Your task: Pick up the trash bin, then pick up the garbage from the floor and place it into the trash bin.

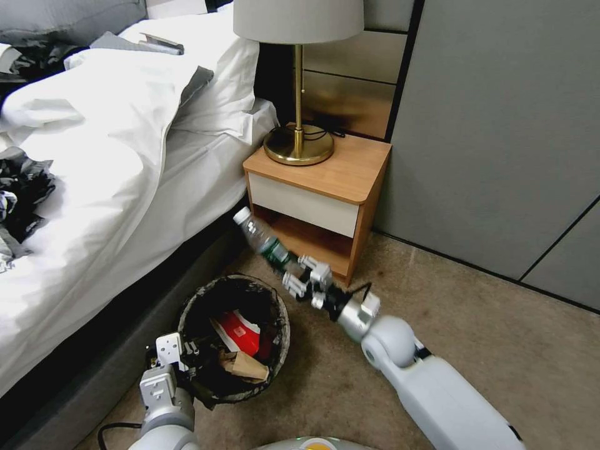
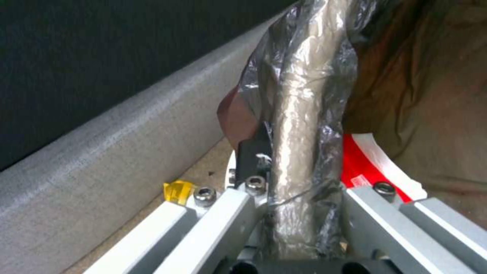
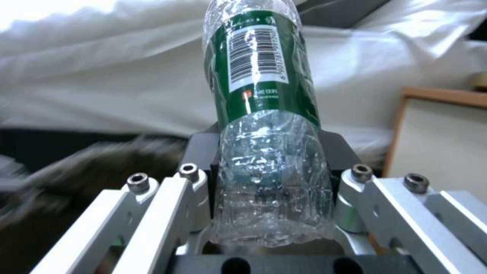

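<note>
The trash bin (image 1: 282,340), round with a dark bag liner (image 2: 304,114) over its rim, hangs beside the bed. My left gripper (image 1: 182,357) is shut on its near rim, seen close up in the left wrist view (image 2: 299,190). Inside lie a red-and-white wrapper (image 1: 237,331) (image 2: 365,167) and a brown paper scrap (image 1: 245,367). My right gripper (image 1: 299,276) (image 3: 269,179) is shut on the base end of a crumpled clear bottle with a green label (image 1: 262,240) (image 3: 264,114). It holds the bottle tilted in the air, past the bin's far rim. A small piece of yellow tape is stuck on my left gripper's finger.
A wooden nightstand (image 1: 325,181) with a brass lamp (image 1: 299,145) stands just behind the bottle. The bed (image 1: 94,187), with white bedding, and its dark base (image 1: 94,369) run along the left. Grey wall panels (image 1: 500,125) close the right; open carpet (image 1: 500,337) lies in front of them.
</note>
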### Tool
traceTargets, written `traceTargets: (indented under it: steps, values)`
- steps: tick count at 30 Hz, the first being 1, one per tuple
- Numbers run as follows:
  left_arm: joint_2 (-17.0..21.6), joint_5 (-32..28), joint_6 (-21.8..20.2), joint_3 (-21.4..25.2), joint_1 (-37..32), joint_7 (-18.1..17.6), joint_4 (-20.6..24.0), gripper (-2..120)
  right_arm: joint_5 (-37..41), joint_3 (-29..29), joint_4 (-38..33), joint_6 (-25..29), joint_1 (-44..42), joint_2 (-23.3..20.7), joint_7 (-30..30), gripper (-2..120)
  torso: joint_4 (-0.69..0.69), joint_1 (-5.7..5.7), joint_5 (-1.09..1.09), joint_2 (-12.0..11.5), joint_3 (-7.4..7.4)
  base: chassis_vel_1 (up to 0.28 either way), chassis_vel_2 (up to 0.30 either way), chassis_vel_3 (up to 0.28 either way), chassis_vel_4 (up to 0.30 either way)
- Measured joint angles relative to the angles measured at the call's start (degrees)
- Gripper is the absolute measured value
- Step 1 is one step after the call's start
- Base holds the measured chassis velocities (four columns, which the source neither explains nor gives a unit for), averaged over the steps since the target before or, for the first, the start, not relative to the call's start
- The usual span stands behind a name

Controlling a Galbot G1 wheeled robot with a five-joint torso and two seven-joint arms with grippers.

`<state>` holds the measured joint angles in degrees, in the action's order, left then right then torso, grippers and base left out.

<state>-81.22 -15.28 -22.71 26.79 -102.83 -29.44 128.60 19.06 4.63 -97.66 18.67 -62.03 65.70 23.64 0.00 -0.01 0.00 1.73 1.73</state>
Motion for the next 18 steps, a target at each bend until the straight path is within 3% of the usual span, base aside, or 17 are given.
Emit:
traceTargets:
  steps: [9,18]
  values:
    - [-0.26,0.05,-0.10,-0.27,-0.56,-0.05,1.27,0,-4.01,1.21,4.03,2.24,-4.14,-0.89,0.62,29,0.00,0.00,0.00,0.00,0.00,0.000,0.000,0.000,0.000]
    - [-0.99,0.53,-0.11,-0.78,-1.63,-0.20,2.56,0,-5.36,2.13,11.40,2.36,-2.40,4.02,0.80,29,0.01,0.01,0.00,-0.01,0.01,0.000,0.000,0.000,0.000]
